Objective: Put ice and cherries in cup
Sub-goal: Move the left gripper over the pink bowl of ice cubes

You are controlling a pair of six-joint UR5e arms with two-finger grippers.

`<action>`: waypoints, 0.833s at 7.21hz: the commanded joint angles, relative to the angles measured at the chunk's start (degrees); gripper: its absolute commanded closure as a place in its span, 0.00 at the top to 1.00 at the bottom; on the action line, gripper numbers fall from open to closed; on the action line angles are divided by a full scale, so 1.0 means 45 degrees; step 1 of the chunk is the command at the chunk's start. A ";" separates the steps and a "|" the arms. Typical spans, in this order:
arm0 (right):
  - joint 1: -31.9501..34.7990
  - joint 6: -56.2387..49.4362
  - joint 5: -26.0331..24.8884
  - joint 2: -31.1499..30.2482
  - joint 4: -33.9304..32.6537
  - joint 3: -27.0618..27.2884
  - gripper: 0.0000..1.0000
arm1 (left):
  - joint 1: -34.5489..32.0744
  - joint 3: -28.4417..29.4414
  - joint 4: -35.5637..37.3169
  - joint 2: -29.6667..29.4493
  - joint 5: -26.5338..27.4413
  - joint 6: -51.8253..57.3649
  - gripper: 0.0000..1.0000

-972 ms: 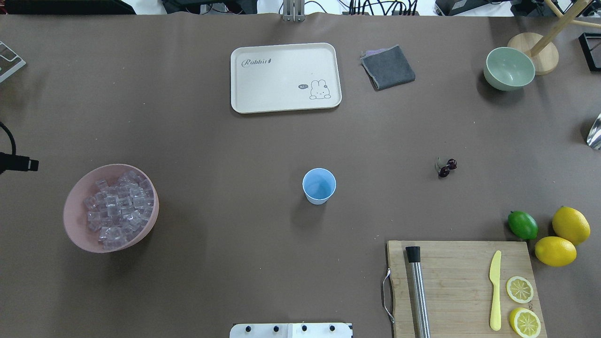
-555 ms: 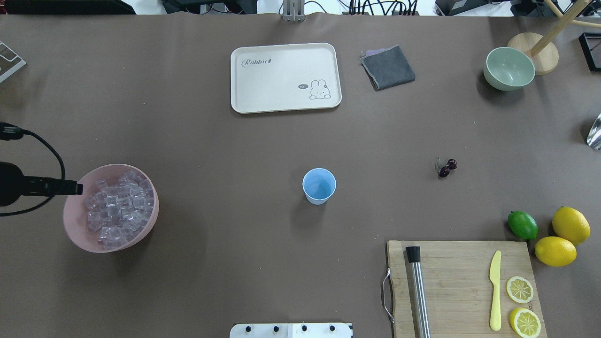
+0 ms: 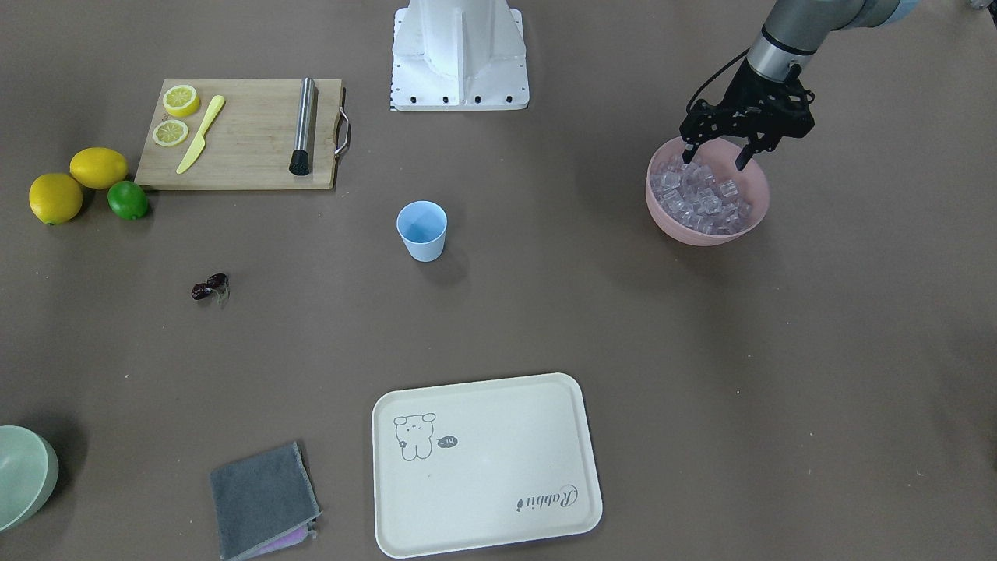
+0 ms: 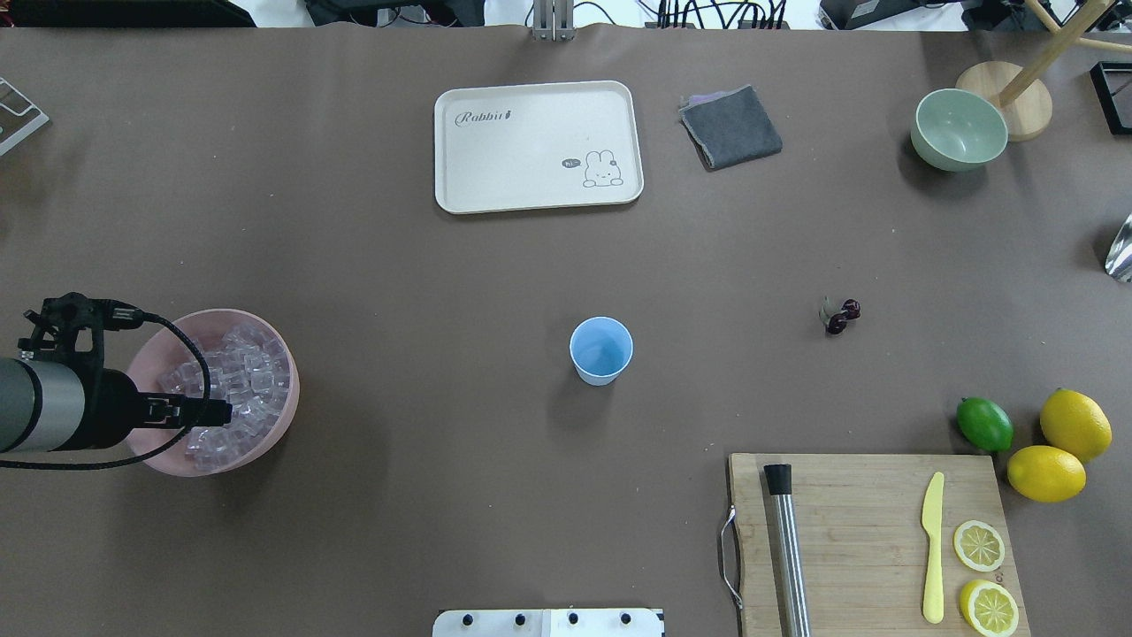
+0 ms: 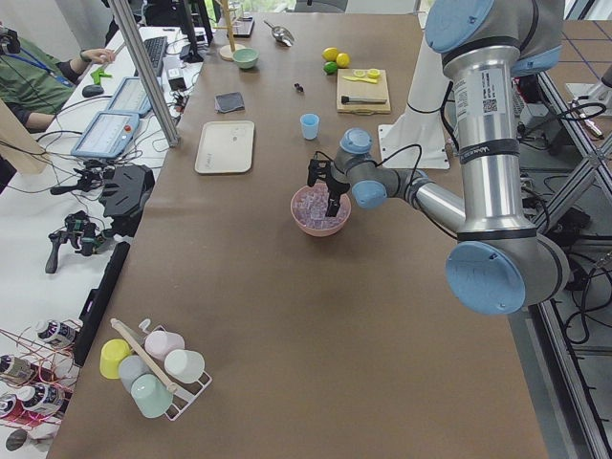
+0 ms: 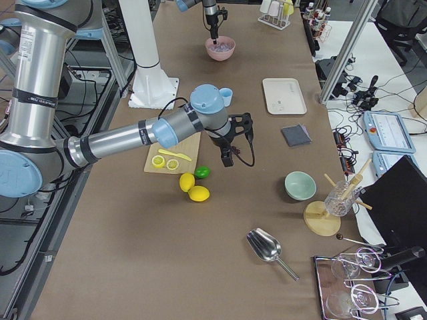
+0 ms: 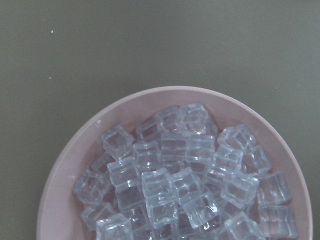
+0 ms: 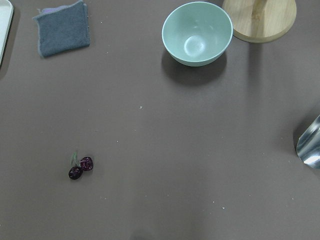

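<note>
The left gripper [image 3: 714, 158] hangs over the pink bowl [image 3: 705, 236] with its jaws spread wide. Its tips point down at the ice [image 3: 701, 199] heaped inside, though whether they touch a cube is hard to tell. The cup [image 3: 421, 230] stands upright mid-table, well apart from the bowl. The cherries [image 3: 209, 287] lie on the table beyond the cup, toward the robot's right. The right gripper [image 6: 230, 150] shows only in a side view, and its jaws stand wide open.

Ice [image 3: 701, 195] heaped in pink bowl [image 3: 705, 234]; cherries [image 3: 210, 287] on table [image 3: 701, 389]; blue cup [image 3: 422, 230] upright, empty.
</note>
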 commanded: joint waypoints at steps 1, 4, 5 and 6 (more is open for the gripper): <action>0.0000 0.0000 -0.0008 -0.0007 0.0006 -0.0028 1.00 | 0.0372 0.0360 0.0033 -0.0054 0.0036 -0.0011 0.99; 0.0000 0.0000 -0.0008 -0.0026 0.0006 -0.0028 1.00 | 0.0393 0.0770 0.0013 -0.0404 0.0037 0.0028 0.98; 0.0000 0.0000 -0.0047 -0.0046 0.0006 -0.0028 1.00 | 0.0393 0.1043 0.0013 -0.0697 0.0037 0.0047 0.98; 0.0000 0.0000 -0.0047 -0.0027 0.0006 -0.0028 1.00 | 0.0393 0.1143 0.0013 -0.0738 0.0037 0.0067 0.98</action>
